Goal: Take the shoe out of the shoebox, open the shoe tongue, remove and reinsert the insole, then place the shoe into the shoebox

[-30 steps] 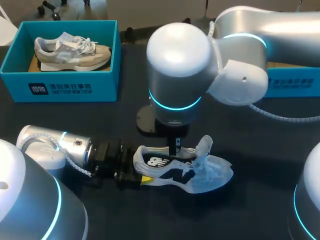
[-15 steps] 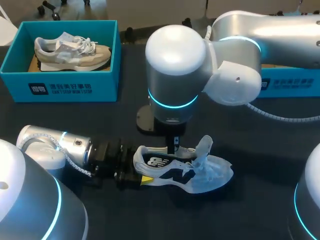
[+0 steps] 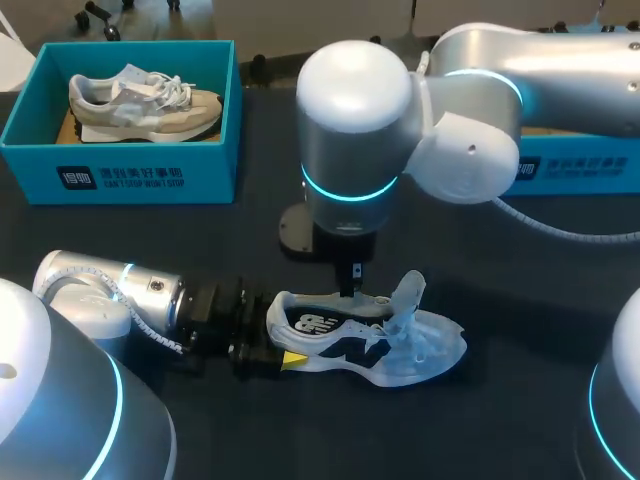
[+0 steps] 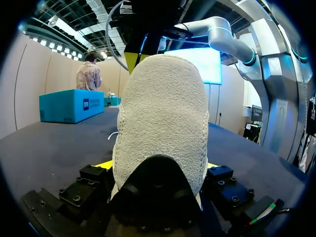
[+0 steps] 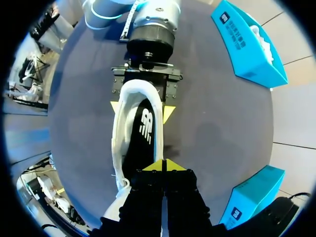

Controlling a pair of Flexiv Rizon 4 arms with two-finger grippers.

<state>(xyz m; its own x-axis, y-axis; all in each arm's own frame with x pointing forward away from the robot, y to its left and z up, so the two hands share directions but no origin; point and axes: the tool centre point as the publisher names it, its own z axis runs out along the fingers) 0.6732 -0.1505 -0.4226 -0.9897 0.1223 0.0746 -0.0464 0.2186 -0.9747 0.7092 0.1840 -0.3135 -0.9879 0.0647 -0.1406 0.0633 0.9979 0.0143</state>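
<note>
1. So, two shoes: the shoe (image 3: 360,345) sits mid-table (image 3: 500,280), and the second shoe (image 3: 140,100) lies in the left box (image 3: 120,180).
2. Two blue boxes (both with dark print on the front); the right box (image 3: 590,170) is partly behind my right arm.
3. Left gripper (image 5: 142,109) is clamped on the shoe's heel.
4. Right gripper (image 5: 163,166), tips pressed together, hangs over the opening, above the dark insole (image 5: 143,128) with its white logo.

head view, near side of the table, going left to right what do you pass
left arm → left gripper at the heel → shoe, toe end farthest right
</note>
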